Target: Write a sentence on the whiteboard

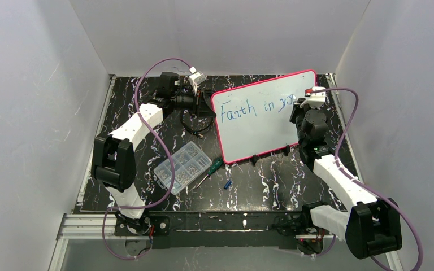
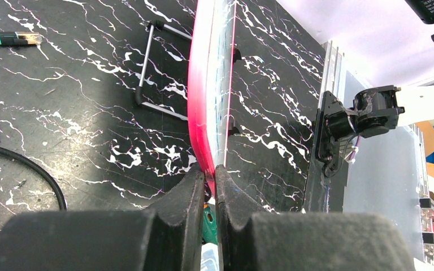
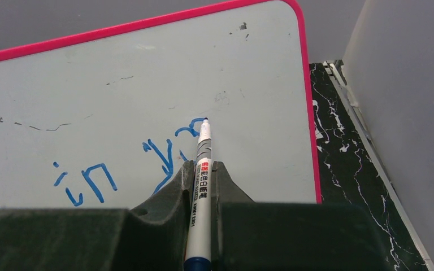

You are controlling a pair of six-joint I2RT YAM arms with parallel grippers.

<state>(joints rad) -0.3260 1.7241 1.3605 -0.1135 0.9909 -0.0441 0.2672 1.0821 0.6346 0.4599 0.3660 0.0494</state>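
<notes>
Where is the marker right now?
Right wrist view: the marker is clamped in the right end effector, tip against the whiteboard at the sentence's unfinished right end.

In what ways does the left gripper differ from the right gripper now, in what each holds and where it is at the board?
The left gripper pinches the pink frame of the whiteboard edge-on; the right gripper holds a marker. The left gripper is at the board's left edge; the right gripper faces its right part, marker tip at the last letter of the sentence. Both are shut and black.
</notes>
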